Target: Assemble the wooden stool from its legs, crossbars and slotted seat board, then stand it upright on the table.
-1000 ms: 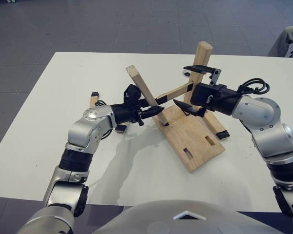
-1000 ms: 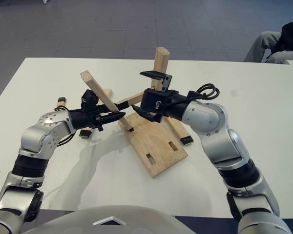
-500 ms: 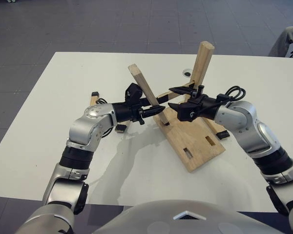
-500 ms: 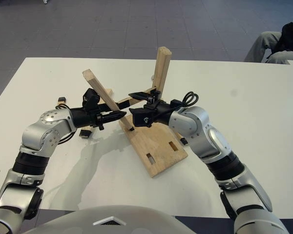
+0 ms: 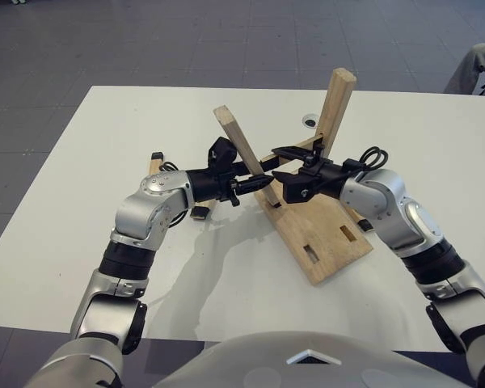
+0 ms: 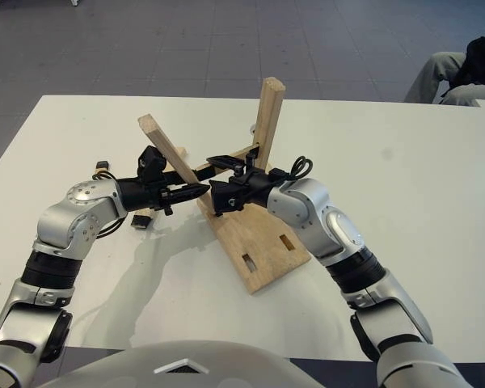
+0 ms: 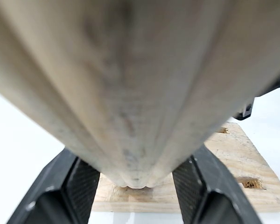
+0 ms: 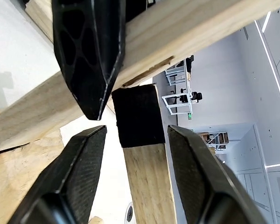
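While the left end effector point(image 5: 257, 183) pinches the leaning leg point(image 5: 234, 139), right end effector point(image 5: 276, 163) spread astride the crossbar point(image 8: 147, 182), seat board point(image 5: 327, 236) beneath.

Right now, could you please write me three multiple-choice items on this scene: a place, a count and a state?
1. Where does the seat board lie? A) on the table B) on the floor C) in a gripper
2. How many legs stand in the board? A) none B) two C) four
3. The left gripper is: A) open above the table B) shut on the board C) shut on the leaning leg
Key: 1 A, it rests on the white top; 2 B, the leaning leg and a taller leg behind; 3 C, its fingers press that leg's sides.
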`<action>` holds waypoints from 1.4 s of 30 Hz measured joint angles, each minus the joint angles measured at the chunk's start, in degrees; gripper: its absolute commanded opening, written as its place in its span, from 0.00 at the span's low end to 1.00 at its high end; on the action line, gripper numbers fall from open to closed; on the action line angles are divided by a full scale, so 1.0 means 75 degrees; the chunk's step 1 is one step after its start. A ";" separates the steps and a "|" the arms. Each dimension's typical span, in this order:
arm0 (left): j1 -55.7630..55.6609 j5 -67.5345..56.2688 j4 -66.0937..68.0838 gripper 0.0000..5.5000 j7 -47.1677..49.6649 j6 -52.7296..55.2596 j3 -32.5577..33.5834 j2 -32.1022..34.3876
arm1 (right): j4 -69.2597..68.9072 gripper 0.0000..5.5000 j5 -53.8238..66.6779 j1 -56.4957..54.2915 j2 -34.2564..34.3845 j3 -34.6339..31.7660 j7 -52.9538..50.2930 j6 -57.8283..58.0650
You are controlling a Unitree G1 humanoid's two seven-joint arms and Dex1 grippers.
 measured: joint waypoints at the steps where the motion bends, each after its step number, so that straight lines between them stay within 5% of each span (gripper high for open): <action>1: 0.0000 0.0002 -0.0004 0.37 0.0000 0.0000 -0.0001 0.0000 | 0.0024 0.41 -0.0012 0.0000 0.0066 0.0000 -0.0048 -0.0006; 6: 0.0001 0.0015 -0.0021 0.37 0.0001 0.0000 -0.0008 0.0000 | 0.0079 0.25 -0.0023 0.0007 0.0177 -0.0026 -0.0143 -0.0005; 42: -0.0166 0.0064 0.0232 0.37 -0.0103 -0.0001 -0.0020 -0.0023 | 0.0083 0.25 -0.0005 0.0014 0.0377 -0.0164 -0.0121 0.0157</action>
